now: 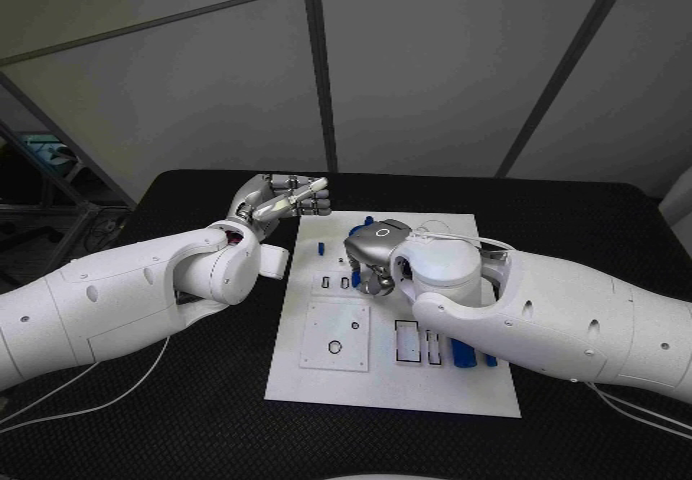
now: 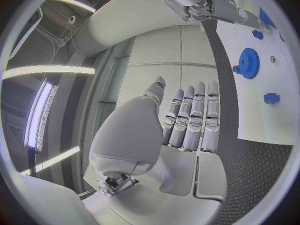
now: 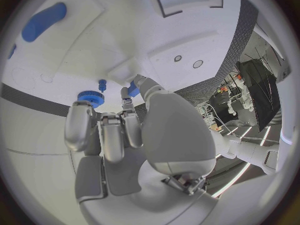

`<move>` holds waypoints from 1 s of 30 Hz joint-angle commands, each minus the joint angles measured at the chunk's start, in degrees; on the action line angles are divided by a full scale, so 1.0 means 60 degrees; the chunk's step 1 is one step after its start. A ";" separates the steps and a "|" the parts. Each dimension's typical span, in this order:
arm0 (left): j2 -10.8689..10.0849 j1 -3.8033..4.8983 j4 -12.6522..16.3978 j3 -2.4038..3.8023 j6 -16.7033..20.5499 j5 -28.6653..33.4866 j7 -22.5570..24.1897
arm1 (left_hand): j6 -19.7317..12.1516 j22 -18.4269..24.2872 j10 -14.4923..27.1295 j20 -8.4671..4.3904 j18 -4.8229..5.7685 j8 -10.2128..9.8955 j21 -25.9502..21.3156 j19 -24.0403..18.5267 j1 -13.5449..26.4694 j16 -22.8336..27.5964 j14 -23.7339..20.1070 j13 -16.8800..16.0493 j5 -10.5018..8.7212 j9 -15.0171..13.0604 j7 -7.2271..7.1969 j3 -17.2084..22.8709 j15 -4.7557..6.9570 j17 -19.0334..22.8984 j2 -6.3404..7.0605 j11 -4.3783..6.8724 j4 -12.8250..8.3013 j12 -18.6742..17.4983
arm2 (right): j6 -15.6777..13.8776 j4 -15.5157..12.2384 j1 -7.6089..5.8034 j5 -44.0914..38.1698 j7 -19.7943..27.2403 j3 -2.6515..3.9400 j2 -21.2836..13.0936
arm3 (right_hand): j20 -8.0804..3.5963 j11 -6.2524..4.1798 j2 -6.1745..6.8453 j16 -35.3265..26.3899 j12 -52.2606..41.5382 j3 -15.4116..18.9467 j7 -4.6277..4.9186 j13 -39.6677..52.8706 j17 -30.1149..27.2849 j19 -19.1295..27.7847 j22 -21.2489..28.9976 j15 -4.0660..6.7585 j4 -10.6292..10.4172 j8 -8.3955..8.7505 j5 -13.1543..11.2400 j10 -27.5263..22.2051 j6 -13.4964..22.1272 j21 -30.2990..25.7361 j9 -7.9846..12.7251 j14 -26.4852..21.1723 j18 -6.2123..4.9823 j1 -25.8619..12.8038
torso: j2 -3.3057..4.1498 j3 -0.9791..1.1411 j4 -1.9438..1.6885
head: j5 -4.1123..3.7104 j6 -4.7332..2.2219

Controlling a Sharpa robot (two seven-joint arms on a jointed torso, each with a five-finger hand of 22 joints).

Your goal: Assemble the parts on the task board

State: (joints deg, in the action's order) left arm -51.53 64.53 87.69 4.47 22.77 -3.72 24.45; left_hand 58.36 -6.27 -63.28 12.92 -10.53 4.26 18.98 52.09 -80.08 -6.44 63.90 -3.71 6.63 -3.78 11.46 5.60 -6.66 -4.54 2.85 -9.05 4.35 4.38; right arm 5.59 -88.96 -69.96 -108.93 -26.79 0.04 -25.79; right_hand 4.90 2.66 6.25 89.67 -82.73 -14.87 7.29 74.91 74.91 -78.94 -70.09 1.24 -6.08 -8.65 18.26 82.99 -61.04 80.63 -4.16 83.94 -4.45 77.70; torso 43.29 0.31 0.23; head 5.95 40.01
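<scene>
The white task board [image 1: 332,385] lies in the middle of the black table. My right hand [image 1: 372,255] hovers low over the board's far half and pinches a small blue part [image 3: 132,90] between thumb and a finger. Just beside that pinch a blue gear [image 3: 92,98] and a small blue peg [image 3: 102,85] stand on the board [image 3: 94,50]. My left hand [image 1: 281,200] is raised off the board's far left corner, fingers side by side [image 2: 190,117], holding nothing. The left wrist view shows the gear [image 2: 249,62] and another blue piece [image 2: 270,98].
A square inset plate [image 1: 335,335] with a round hole and a slotted block [image 1: 408,345] sit on the near half of the board. Long blue pieces [image 1: 462,352] lie beside my right forearm. An oblong blue piece [image 3: 44,21] lies further along the board.
</scene>
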 commanded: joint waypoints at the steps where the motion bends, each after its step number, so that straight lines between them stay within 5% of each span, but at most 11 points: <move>1: 0.0007 0.0015 0.0008 0.0006 -0.0101 -0.0062 0.0023 | 0.0051 0.0013 -0.0013 0.0010 0.0002 -0.0043 -0.0042 0.0079 0.0022 0.0061 0.0075 0.0003 -0.0032 0.0003 0.0012 -0.0004 0.0010 -0.0009 -0.0053 0.0050 -0.0058 -0.0056 | 0.0025 -0.0001 -0.0019 -0.0120 0.0001 0.0000 0.0011 | -0.0012 0.0005 0.0005 0.0018 0.0055 0.0034 0.0015 0.0901 0.2423 0.0084 0.0015 0.0030 -0.0055 0.0050 0.0002 -0.0088 0.0083 -0.0067 0.0030 0.0988 0.0061 -0.0097 | 0.0003 0.0005 0.0005 | 0.0005 0.0004; 30: 0.0013 0.0015 -0.0003 0.0006 -0.0097 -0.0067 0.0015 | 0.0049 0.0014 -0.0011 0.0009 0.0002 -0.0046 -0.0043 0.0079 0.0024 0.0064 0.0075 0.0004 -0.0032 0.0003 0.0016 -0.0006 0.0010 -0.0009 -0.0050 0.0049 -0.0060 -0.0058 | 0.0093 0.0026 -0.0018 -0.0160 0.0025 -0.0002 0.0030 | 0.0034 0.0067 0.0122 -0.0011 0.0165 0.0079 0.0085 0.0775 0.2356 0.0139 0.0113 -0.0028 -0.0076 0.0132 -0.0040 -0.0200 0.0263 -0.0131 0.0046 0.0971 0.0044 -0.0225 | 0.0000 0.0000 0.0002 | 0.0025 0.0057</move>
State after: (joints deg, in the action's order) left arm -51.50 64.53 87.63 4.47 22.77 -3.73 24.36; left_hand 58.36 -6.28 -63.28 12.91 -10.53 4.27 18.98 52.09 -80.08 -6.44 63.90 -3.71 6.63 -3.78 11.46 5.60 -6.66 -4.53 2.85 -9.05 4.35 4.38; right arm 5.67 -88.78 -69.96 -109.38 -26.78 0.02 -25.68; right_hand 5.03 3.07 7.01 89.67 -81.98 -14.59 7.73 74.91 74.91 -78.41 -69.49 1.24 -6.38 -8.08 18.27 82.18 -59.89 80.19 -3.94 83.94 -4.44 76.94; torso 43.29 0.32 0.24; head 6.11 40.33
